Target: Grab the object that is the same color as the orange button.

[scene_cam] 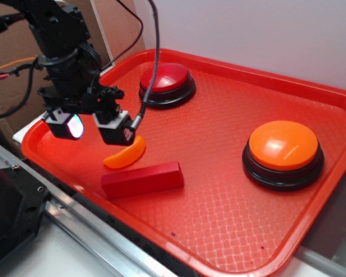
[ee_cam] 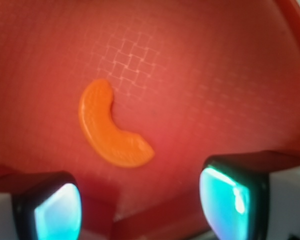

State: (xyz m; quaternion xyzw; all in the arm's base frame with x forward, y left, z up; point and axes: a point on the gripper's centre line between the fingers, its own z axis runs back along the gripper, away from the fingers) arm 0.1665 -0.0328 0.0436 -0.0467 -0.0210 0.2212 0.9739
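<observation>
Tray (scene_cam: pixel 311 190) of red textured plastic is seen under everything, and it reaches far past the claw (scene_cam: pixel 95 128) on every side but the near-left rim, which is close behind it. Well apart from the claw, on the far side of the tray across from it, the orange button (scene_cam: pixel 284 145) is placed on its black base; the red button (scene_cam: pixel 166 79) is placed beyond the claw, nearer to it. Just past the claw and lower in the exterior view, the red block (scene_cam: pixel 143 179) is laid flat. Between this block and the claw the orange crescent (ee_cam: pixel 111 127) is found, flat on the tray, a little ahead of the fingertips (scene_cam: pixel 116 134) and not touched by them. In the wrist view it is shown above the gap between the two pads, nearer to the left one, with its hollow side turned to the upper right. The claw is held wide apart and nothing is carried in it. The crescent is judged to be light, stiff and glossy, so it may slip or be pushed aside. It is probably best gripped across its narrow width, near the middle of the curve.
</observation>
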